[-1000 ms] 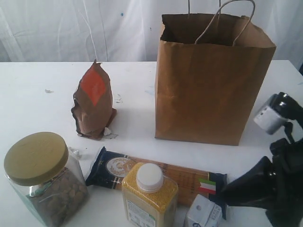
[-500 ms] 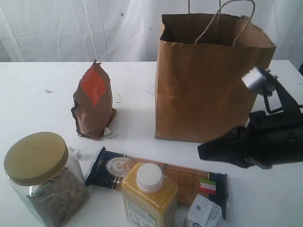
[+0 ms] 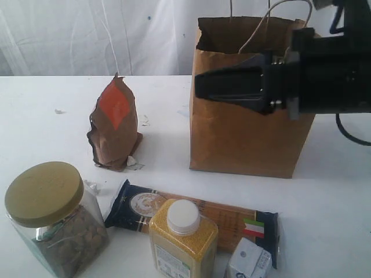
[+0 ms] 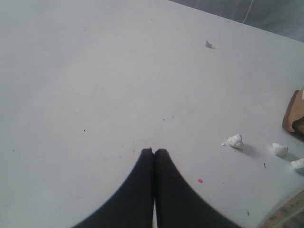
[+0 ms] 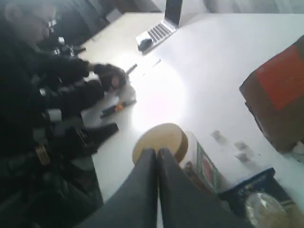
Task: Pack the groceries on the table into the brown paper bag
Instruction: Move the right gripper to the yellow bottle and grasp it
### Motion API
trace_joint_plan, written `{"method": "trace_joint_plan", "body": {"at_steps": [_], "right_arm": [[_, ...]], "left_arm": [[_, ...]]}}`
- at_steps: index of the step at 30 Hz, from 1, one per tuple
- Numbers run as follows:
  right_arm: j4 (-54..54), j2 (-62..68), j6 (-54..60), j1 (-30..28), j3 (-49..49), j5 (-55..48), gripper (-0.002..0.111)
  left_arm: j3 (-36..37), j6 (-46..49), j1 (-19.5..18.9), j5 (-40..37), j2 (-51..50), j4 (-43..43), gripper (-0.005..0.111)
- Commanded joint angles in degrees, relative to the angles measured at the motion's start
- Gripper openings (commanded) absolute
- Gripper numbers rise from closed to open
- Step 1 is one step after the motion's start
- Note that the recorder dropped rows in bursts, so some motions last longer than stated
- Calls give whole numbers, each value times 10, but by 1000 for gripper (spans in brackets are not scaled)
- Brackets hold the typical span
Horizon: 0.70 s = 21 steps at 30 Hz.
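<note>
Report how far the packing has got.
Done: nothing visibly; the brown paper bag stands open, its inside hidden. In hand: nothing; right gripper and left gripper are shut and empty. To pack: pouch, jar, spaghetti pack, yellow-grain bottle and carton on the table.

- The brown paper bag's mouth gapes upward, cord handles standing over it.
- The right gripper stretches across the bag's upper front.
- Bare table separates bag and pouch.
- A jar, spaghetti pack, bottle and carton crowd the near edge.
</note>
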<state>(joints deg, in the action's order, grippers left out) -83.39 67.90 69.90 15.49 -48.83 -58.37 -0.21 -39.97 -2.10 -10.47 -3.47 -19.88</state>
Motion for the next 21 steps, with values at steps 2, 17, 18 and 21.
{"method": "trace_joint_plan", "body": {"at_steps": [2,17,18,21], "right_arm": [[363,-38,-183,154,-39,192,0],[837,-5,-573,303,-39,171,1],[830,-5,-554,303,-39,179,4],[782,-5,-501,303,-39,195,22]], "left_arm": [[2,-2,2,3,3,2,0],[2,-2,2,3,3,2,0],[2,-2,2,3,3,2,0],[2,-2,2,3,3,2,0]]}}
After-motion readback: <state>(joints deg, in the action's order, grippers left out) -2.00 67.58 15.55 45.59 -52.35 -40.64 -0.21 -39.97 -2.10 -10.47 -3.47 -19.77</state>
